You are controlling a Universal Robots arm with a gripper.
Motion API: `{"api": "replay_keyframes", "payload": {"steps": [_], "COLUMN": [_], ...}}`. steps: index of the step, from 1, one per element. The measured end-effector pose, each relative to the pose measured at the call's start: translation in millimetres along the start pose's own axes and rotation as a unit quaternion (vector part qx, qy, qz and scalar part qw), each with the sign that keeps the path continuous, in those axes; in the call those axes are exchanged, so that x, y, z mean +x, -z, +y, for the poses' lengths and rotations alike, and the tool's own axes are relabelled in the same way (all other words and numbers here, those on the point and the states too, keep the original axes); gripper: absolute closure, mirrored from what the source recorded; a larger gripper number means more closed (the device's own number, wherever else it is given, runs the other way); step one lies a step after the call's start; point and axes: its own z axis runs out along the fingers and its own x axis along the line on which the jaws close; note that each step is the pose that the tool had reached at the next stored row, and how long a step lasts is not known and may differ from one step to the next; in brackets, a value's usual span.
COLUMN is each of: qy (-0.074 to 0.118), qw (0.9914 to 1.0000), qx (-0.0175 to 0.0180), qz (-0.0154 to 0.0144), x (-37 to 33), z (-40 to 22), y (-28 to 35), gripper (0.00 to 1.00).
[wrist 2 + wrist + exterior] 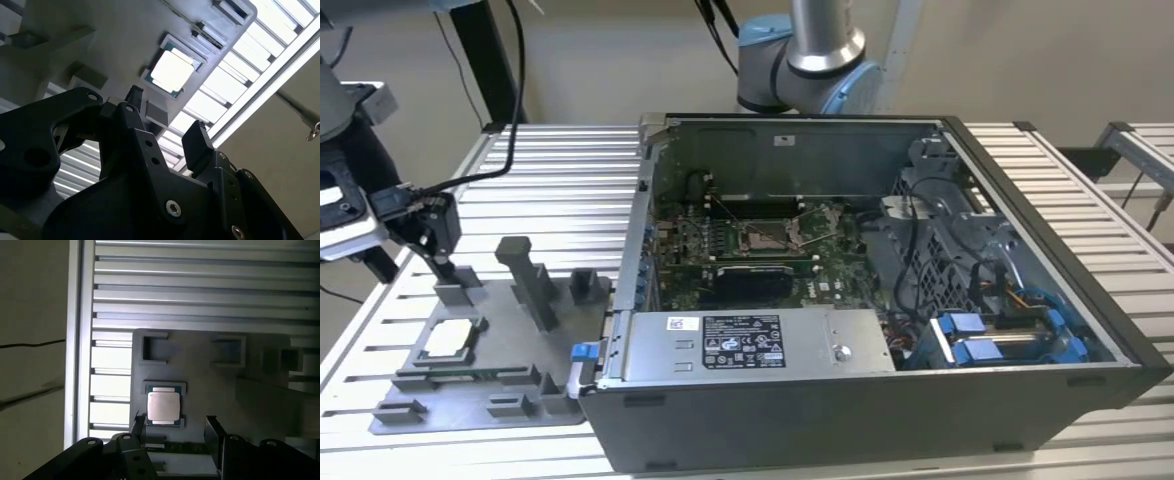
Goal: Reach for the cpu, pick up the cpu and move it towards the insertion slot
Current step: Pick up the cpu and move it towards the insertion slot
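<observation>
I judge this the reach step, with the pick not yet begun; my gripper stands spread, its 2 fingers apart with nothing between them. Just beyond the tips in both wrist views lies the cpu, flat in a shallow square pocket of the grey tray; gripper and cpu are near but not touching. The cpu looks a thin square with a pale silvery top and a dark green rim showing round it. Taking it, I reckon, calls for setting the fingers over 2 opposite edges and a level descent; the pocket walls leave little room. Farther off, in the exterior view, the slot sits inside the open case, well apart from the tray.
</observation>
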Motion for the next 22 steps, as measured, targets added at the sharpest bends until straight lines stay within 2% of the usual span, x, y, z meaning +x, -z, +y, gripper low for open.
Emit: {"api": "replay_keyframes", "payload": {"steps": [13,22], "qy": [0.0,0.0], "qw": [1.0,1.0], "qx": [0.0,0.0], "qz": [-0.0004,-0.0004], "x": [0.1,0.1], "z": [-0.7,-0.9], "y": [-14.4,-19.5], "gripper": [1.0,1.0]}}
